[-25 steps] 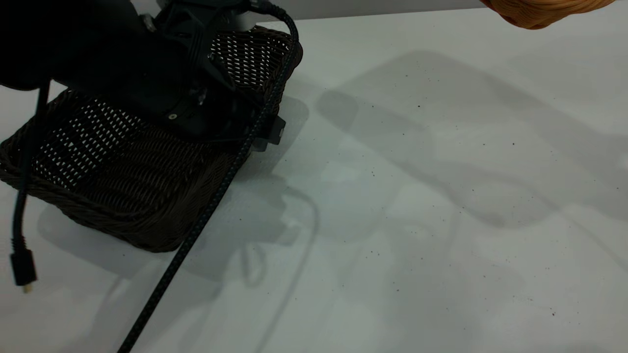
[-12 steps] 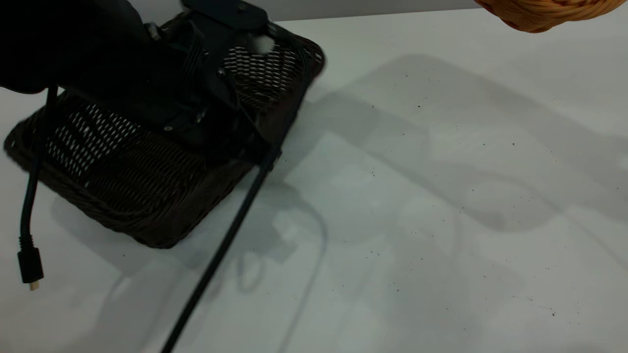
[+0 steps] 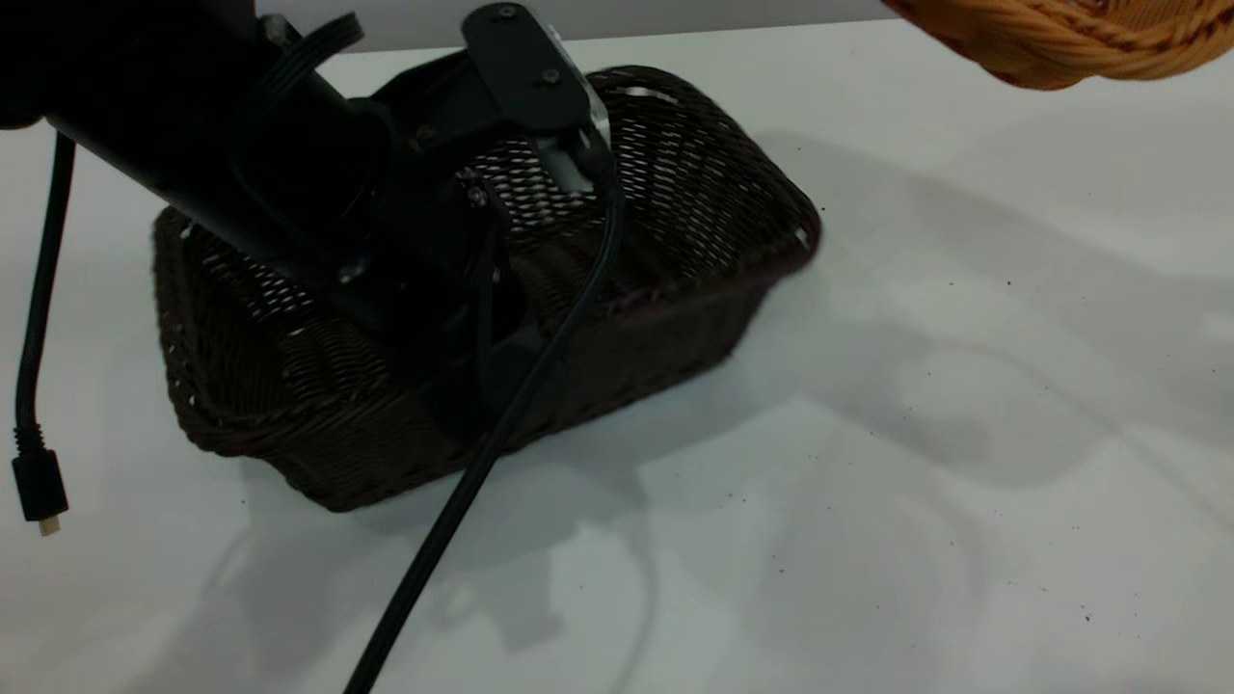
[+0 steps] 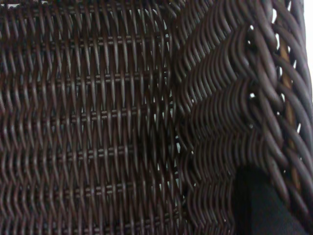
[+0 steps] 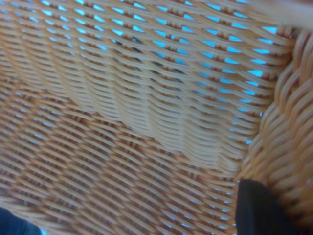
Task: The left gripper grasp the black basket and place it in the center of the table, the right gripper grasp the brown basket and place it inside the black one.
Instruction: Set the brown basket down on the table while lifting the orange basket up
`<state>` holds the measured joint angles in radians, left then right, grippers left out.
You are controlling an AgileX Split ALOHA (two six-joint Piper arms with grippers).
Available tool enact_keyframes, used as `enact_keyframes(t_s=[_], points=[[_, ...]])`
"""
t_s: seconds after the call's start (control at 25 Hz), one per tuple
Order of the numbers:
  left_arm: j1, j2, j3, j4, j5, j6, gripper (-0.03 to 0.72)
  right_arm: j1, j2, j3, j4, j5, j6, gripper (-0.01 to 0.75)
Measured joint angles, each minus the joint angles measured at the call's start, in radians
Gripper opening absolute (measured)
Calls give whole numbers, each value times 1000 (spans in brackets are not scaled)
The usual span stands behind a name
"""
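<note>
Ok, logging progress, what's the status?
Left gripper clamped on black basket wall. Brown basket aloft at the far right edge; right gripper unseen there. Table centre partly covered by the black basket.

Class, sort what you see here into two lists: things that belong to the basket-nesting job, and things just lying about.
Belongs to the job:
left gripper, at the black basket's near wall
black basket
brown basket, at the far right edge
table

Just there:
black cable
loose plug dangling at left
</note>
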<state>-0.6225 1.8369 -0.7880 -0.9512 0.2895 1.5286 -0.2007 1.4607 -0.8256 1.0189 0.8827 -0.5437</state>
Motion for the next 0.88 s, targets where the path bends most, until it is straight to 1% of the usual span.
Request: enact_keyframes(t_s=[0.08,0.2,0.32,0.48,0.68,0.88], points=[[0,0,0,16,37,36,130,0,0,0,0,-4,1,111],[0,0,0,83,68,43,130,0,0,0,0,-12,5,111],[0,0,0,161,76,42,130,0,0,0,3,-13,-3,111],[0,-1,-1,226,77,41,130,0,0,0,4,-28,-6,111],[0,-1,-1,230,95,41,130,0,0,0,34,-28,-23,111],[-17,-1,-1,231,99,42,129,0,0,0,29,-24,-25,111]])
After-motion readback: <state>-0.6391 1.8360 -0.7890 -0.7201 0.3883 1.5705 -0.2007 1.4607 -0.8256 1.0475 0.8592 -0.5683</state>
